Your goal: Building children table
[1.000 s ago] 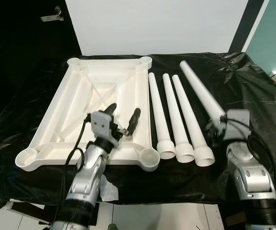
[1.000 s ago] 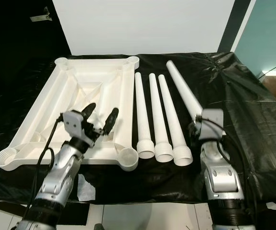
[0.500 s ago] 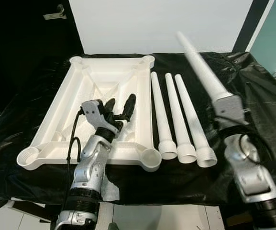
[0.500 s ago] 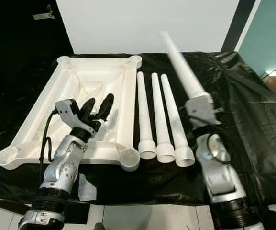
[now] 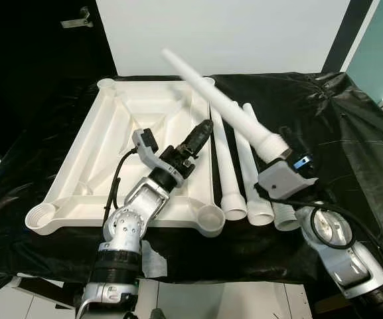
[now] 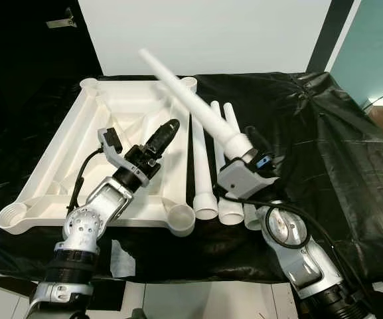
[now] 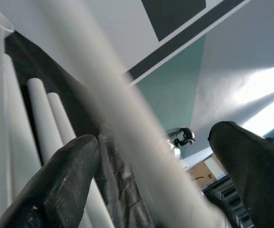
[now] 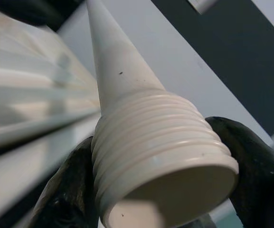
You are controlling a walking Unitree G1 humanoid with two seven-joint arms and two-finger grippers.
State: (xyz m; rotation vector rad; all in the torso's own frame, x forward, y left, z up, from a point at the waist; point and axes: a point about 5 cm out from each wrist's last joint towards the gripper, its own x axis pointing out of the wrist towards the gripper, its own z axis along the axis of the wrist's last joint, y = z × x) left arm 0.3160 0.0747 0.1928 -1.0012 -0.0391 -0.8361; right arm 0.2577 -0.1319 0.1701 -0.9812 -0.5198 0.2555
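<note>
Building a children's table on a desk draped in crinkled black plastic sheeting (image 5: 337,119). Large white moulded plastic tabletop (image 5: 111,143) lying upside down on the desk's left half, ribbed underside up, with a round threaded socket at each of its 4 corners; near right socket (image 5: 210,218) open and unfilled.

Beside the tabletop's right edge, 3 long white tapered plastic legs (image 5: 229,199) lying side by side on the sheeting, wide threaded ends toward the robot.

Right pincer (image 5: 279,156) clenched on the threaded wide end of a 4th white tapered leg (image 5: 211,93), lifted clear of the desk and slanting up and leftward, its narrow tip over the tabletop's far edge and crossing above the 3 resting legs. In the right wrist view, black fingers (image 8: 250,156) pressed on either side of that leg's screw thread (image 8: 160,142).

Left pincer (image 5: 192,143) raised over the tabletop's right rail, just beside the lifted leg. In the left wrist view, its fingers (image 7: 65,175) spread apart, released, with the blurred lifted leg passing between them; contact with the leg cannot be told.

Crumpled scrap of clear plastic (image 5: 153,260) at the desk's near edge, by the left arm.
</note>
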